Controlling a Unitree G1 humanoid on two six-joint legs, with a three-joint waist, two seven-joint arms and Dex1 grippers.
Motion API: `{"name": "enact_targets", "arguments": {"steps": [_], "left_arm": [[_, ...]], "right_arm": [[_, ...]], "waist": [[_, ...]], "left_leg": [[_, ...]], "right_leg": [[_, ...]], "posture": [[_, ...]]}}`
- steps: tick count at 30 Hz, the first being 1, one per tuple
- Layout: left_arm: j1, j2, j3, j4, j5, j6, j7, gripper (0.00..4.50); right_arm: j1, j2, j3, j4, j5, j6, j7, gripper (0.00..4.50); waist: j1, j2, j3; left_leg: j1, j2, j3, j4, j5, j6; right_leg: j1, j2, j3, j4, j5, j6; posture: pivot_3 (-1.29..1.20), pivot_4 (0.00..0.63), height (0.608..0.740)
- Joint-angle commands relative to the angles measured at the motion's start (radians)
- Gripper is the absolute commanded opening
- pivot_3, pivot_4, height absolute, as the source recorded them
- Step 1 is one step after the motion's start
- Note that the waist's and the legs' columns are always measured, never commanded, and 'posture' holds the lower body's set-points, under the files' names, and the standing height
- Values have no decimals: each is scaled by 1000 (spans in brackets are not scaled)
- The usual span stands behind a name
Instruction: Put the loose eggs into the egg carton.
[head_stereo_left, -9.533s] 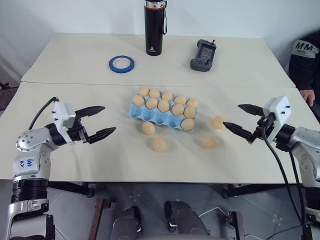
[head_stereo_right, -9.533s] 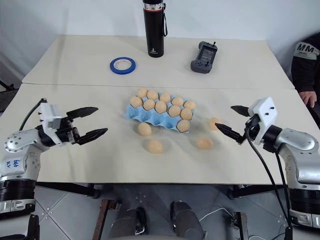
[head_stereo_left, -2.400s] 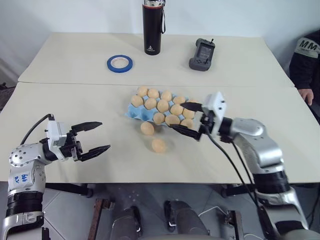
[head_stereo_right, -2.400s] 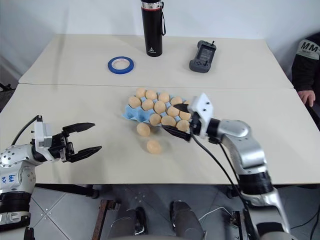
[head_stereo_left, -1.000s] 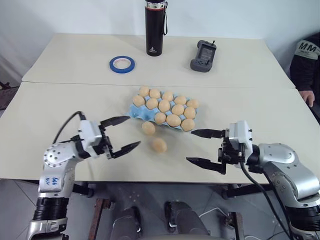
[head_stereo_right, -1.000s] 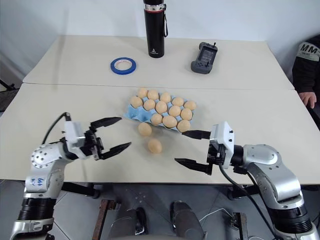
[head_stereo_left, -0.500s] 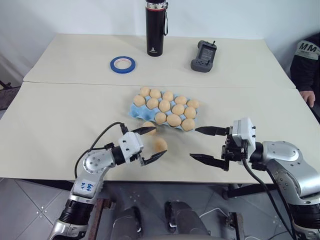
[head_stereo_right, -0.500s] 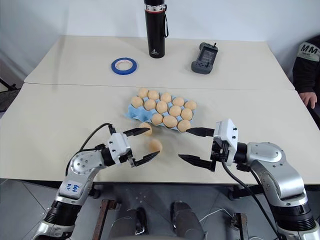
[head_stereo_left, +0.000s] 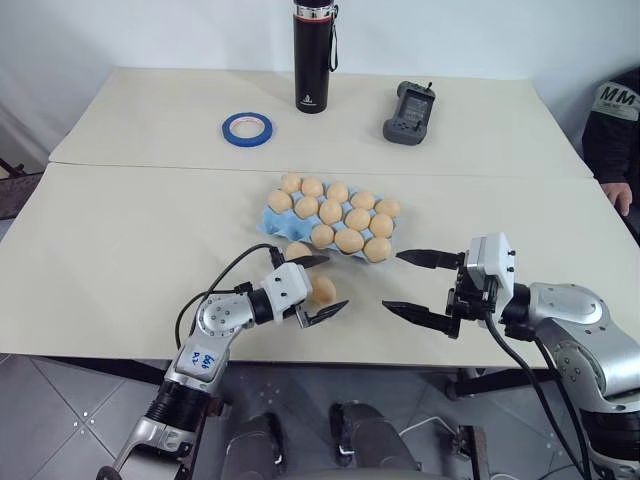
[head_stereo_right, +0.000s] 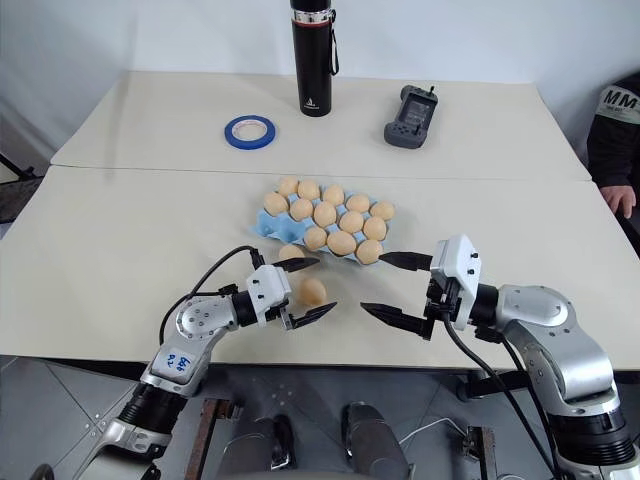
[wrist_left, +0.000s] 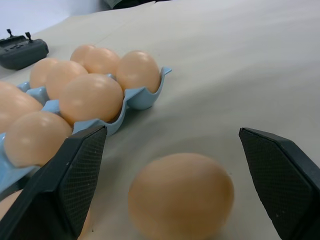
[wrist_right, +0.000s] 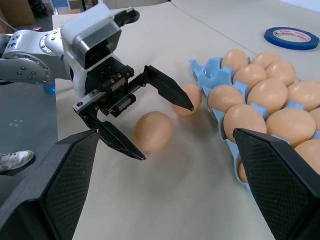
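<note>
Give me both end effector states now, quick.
Left end effector: open, straddling a loose egg, not gripping.
Right end effector: open, empty.

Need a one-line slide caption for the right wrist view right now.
Open left gripper brackets a loose egg on the table, beside the nearly full egg carton.

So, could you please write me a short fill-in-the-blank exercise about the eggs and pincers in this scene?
1. The number of loose eggs on the table outside the carton is ____.
2. The left pincer stands open around one ____.
3. The right pincer is open and holds ____.
4. The tape ring is coloured ____.

Missing words: two; egg; nothing; blue
</note>
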Motion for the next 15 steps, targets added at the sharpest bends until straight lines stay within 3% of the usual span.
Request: {"name": "enact_targets", "arguments": {"steps": [1, 5, 7, 12, 15], "left_arm": [[-16, -13, -19, 19, 0, -9, -10, 3935], [-16, -13, -21, 19, -11, 2, -20, 2681], [-12, -14, -18, 14, -13, 7, -16, 2340], [-10, -9, 6, -31, -38, 25, -12, 2161], [-21, -17, 62, -99, -123, 89, -10, 2129]], "right_arm": [[22, -18, -57, -30, 28, -26, 17, 4500], [47, -12, -82, -23, 52, -46, 50, 4500], [61, -27, -78, -11, 36, -50, 63, 4500], [86, -49, -71, 5, 8, -68, 84, 4500], [111, -64, -64, 13, -14, -87, 108, 4500]], "waist": [[1, 0, 0], [1, 0, 0], [1, 0, 0], [1, 0, 0], [2, 0, 0]], "left_leg": [[0, 0, 0, 0, 0, 0], [0, 0, 0, 0, 0, 0], [0, 0, 0, 0, 0, 0], [0, 0, 0, 1, 0, 0], [0, 0, 0, 1, 0, 0]], "right_leg": [[0, 0, 0, 0, 0, 0], [0, 0, 0, 0, 0, 0], [0, 0, 0, 0, 0, 0], [1, 0, 0, 0, 0, 0], [0, 0, 0, 0, 0, 0]], "posture": [[0, 150, 740], [0, 150, 740], [0, 150, 740], [0, 150, 740], [0, 150, 740]]}}
